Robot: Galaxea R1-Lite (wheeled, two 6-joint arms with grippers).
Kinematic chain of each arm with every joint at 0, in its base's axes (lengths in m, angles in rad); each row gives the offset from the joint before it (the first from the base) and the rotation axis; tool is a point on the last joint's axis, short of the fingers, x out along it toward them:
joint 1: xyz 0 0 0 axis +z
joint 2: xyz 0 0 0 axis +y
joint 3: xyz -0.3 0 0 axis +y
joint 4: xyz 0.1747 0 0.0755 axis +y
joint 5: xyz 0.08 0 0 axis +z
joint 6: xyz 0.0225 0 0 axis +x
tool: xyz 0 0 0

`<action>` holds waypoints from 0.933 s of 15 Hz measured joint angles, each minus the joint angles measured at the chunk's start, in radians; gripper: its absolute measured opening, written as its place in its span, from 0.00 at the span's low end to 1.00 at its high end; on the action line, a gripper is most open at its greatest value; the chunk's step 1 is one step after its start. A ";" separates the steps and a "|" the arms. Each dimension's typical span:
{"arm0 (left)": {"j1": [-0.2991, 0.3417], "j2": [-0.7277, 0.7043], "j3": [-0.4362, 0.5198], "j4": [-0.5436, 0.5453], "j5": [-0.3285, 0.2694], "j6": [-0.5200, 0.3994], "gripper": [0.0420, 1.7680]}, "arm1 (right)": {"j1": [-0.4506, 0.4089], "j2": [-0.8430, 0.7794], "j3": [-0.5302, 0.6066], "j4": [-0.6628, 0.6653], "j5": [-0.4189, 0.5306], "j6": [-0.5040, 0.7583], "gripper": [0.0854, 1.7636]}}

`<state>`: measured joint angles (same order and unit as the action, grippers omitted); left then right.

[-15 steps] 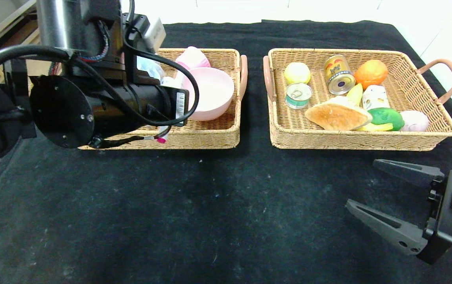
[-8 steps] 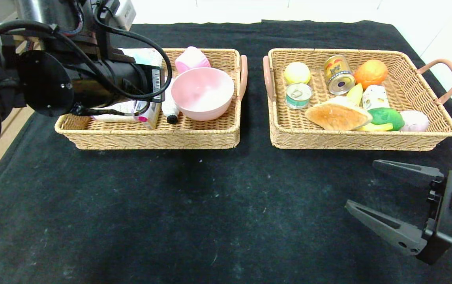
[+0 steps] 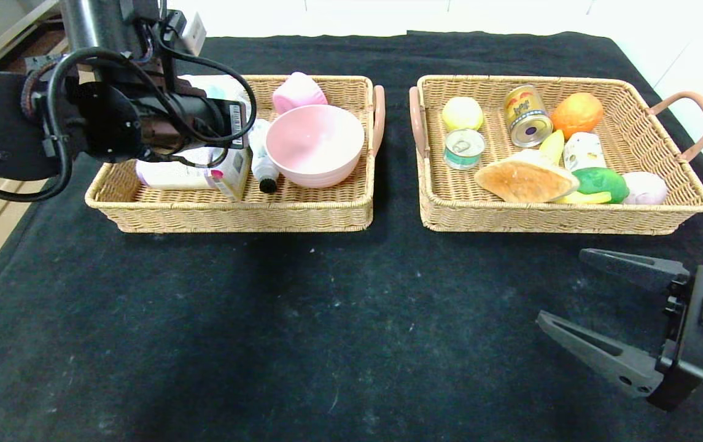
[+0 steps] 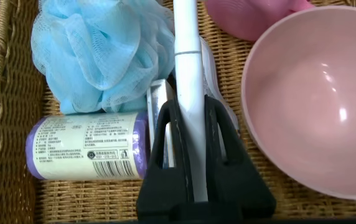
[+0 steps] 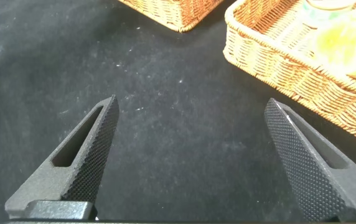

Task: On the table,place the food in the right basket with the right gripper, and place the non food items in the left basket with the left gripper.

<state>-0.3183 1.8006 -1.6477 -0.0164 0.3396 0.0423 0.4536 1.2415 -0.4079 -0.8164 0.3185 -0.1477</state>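
Over left basket (image 3: 234, 212): left gripper (image 4: 187, 134) clamped on white tube (image 4: 187, 74), release pending. Right gripper (image 3: 597, 307) parked near table edge, jaws apart.

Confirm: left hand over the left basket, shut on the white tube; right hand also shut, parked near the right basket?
Not quite. The right hand is open, fingers spread wide, as the right wrist view shows. The left hand is shut on the white tube over the left basket.
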 joint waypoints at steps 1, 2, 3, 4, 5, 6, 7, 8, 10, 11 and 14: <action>0.002 0.013 -0.013 0.000 -0.001 0.000 0.11 | 0.000 0.002 0.000 0.000 0.000 0.000 0.97; 0.001 0.023 -0.024 0.001 -0.002 0.000 0.11 | 0.000 0.003 0.000 0.000 0.000 0.000 0.97; 0.000 0.029 -0.034 0.005 -0.002 0.000 0.11 | 0.000 0.004 0.000 0.000 0.000 0.000 0.97; -0.003 0.036 -0.039 0.004 -0.001 0.000 0.11 | 0.000 0.004 0.000 0.000 0.000 0.000 0.97; -0.009 0.040 -0.040 0.004 -0.001 -0.001 0.11 | 0.000 0.005 0.000 0.000 0.000 0.000 0.97; -0.013 0.043 -0.040 0.003 0.001 -0.001 0.18 | 0.000 0.005 0.000 0.000 0.000 0.000 0.97; -0.014 0.046 -0.042 0.002 0.003 -0.001 0.27 | 0.000 0.005 0.000 -0.002 -0.002 0.000 0.97; -0.015 0.050 -0.043 0.003 0.004 -0.001 0.36 | 0.000 0.005 0.000 -0.002 -0.001 0.000 0.97; -0.021 0.053 -0.045 0.004 0.007 -0.001 0.50 | 0.000 0.005 0.000 -0.002 -0.002 0.000 0.97; -0.024 0.054 -0.044 0.005 0.009 -0.001 0.55 | 0.000 0.005 0.000 -0.001 -0.001 0.000 0.97; -0.039 0.047 -0.034 0.010 0.012 -0.001 0.69 | 0.000 0.006 0.001 -0.001 0.000 0.000 0.97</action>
<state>-0.3568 1.8472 -1.6819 -0.0066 0.3517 0.0413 0.4540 1.2472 -0.4070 -0.8172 0.3183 -0.1477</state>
